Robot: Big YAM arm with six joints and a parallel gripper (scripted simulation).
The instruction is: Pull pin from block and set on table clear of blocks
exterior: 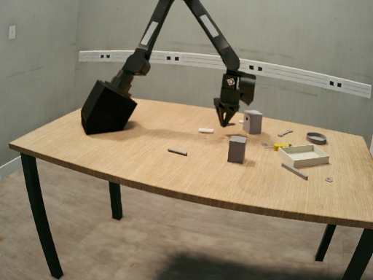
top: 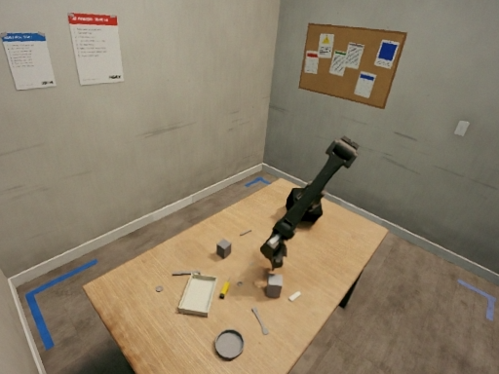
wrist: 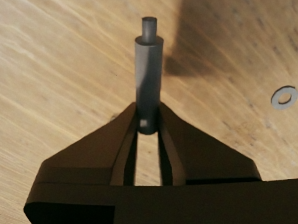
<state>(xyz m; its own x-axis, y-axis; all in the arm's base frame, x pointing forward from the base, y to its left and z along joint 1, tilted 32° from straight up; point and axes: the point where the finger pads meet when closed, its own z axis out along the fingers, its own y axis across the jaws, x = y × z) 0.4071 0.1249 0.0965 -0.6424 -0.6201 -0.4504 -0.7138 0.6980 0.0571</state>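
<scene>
My gripper [top: 275, 267] [exterior: 224, 125] [wrist: 147, 111] is shut on the pin, pointing down above the table. The grey stepped pin [wrist: 148, 72] shows in the wrist view, its thick end between the fingertips and its thinner end sticking out past them, clear of any block. A grey block [top: 274, 286] [exterior: 253, 122] stands upright close to the gripper, with a dark, empty hole in the side toward the gripper. A second grey block [top: 224, 248] [exterior: 237, 149] stands upright farther off. The pin cannot be made out clearly in the top and exterior views.
A grey rod [top: 246, 233] [exterior: 177, 152] and a white cylinder [exterior: 205, 130] lie on the table [top: 146, 263] [exterior: 91, 153]. Beyond the blocks are a cream tray [top: 199, 294] [exterior: 305, 157], a yellow-handled tool [top: 224, 289] [exterior: 281, 146], a wrench [top: 260, 321] [exterior: 285, 133] and a round dish [top: 229, 345] [exterior: 316, 138].
</scene>
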